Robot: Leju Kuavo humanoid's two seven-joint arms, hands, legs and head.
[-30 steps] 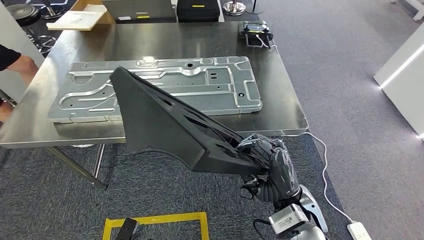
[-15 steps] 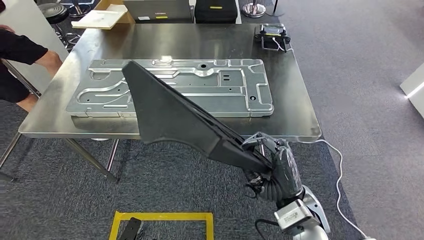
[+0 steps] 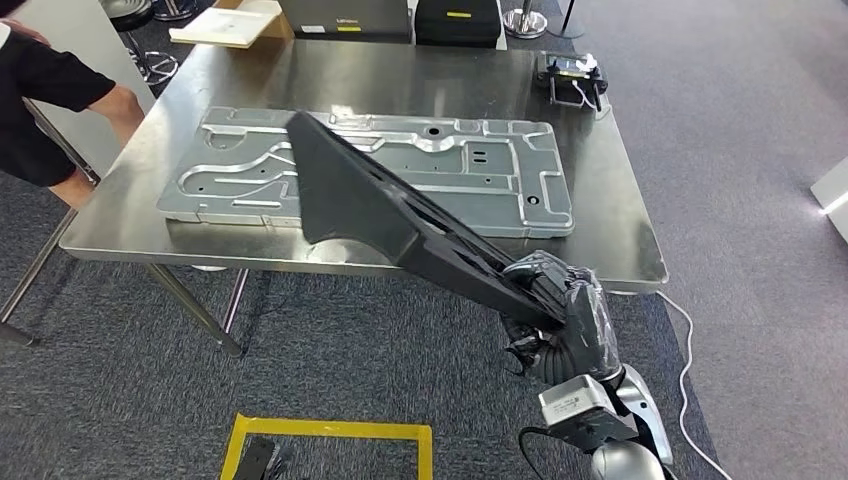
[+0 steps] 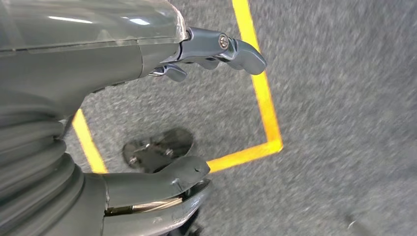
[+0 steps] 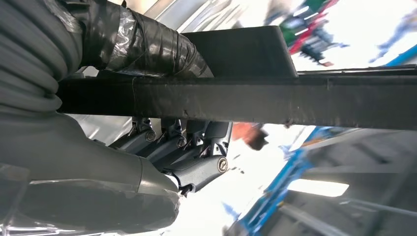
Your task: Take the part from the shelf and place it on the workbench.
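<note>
The right hand (image 3: 560, 300), lower right of centre in the head view, grips the narrow end of the black part (image 3: 370, 210), its fingers (image 5: 182, 142) wrapped around the part's dark bar in the right wrist view. From the hand the part slants up and to the left, its wide end over the near edge of the steel workbench (image 3: 620, 230) and across the grey stamped metal panel (image 3: 480, 165) lying there. The left hand (image 4: 162, 113) holds nothing, fingers apart, above grey carpet with a yellow tape outline (image 4: 265, 103). A small black device (image 3: 572, 72) sits at the workbench's upper right corner. A person's arm (image 3: 95, 105) in a black sleeve shows at the upper left edge
</note>
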